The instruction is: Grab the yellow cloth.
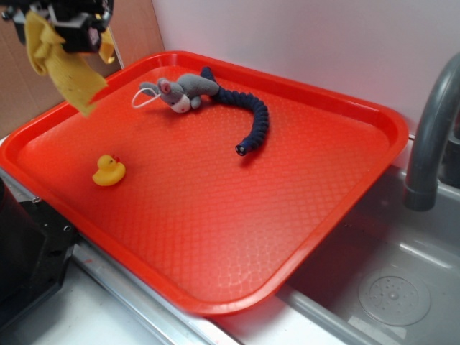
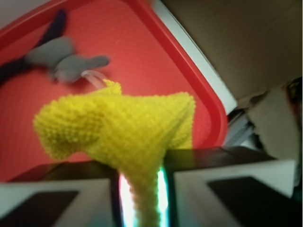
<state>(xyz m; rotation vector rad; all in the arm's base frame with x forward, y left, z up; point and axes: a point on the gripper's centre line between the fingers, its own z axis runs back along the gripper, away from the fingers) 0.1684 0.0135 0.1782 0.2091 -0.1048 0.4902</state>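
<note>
Steel sink metal and a pale bench edge fill the front of my exterior view, with a drain recess at the lower right and a grey faucet (image 1: 431, 144) rising at the right edge; across the sink sits a red tray (image 1: 215, 302), its near rim closest to me. Further in, a small yellow rubber duck (image 1: 108, 171) stands on the tray's left side, well apart from everything else. Beyond it, near the far rim, a grey plush mouse (image 1: 180, 90) lies touching a dark blue ribbed snake toy (image 1: 255, 118) that curls toward the tray's middle. Up in the far left corner the hand (image 1: 75, 25) hangs above the tray's corner, pinched tight on the yellow cloth (image 1: 72, 72), which dangles clear of the tray. From the wrist view the yellow cloth (image 2: 123, 137) bunches out beyond the fingers (image 2: 227, 189), a narrow gathered neck squeezed between them and the rest flaring loose. I judge it light, soft and floppy, with a nubbly weave that should grip well; a gathered fold like this neck is the right place to hold, though a thin pinch could slip if I swing it. The grab looks essentially done to me
</note>
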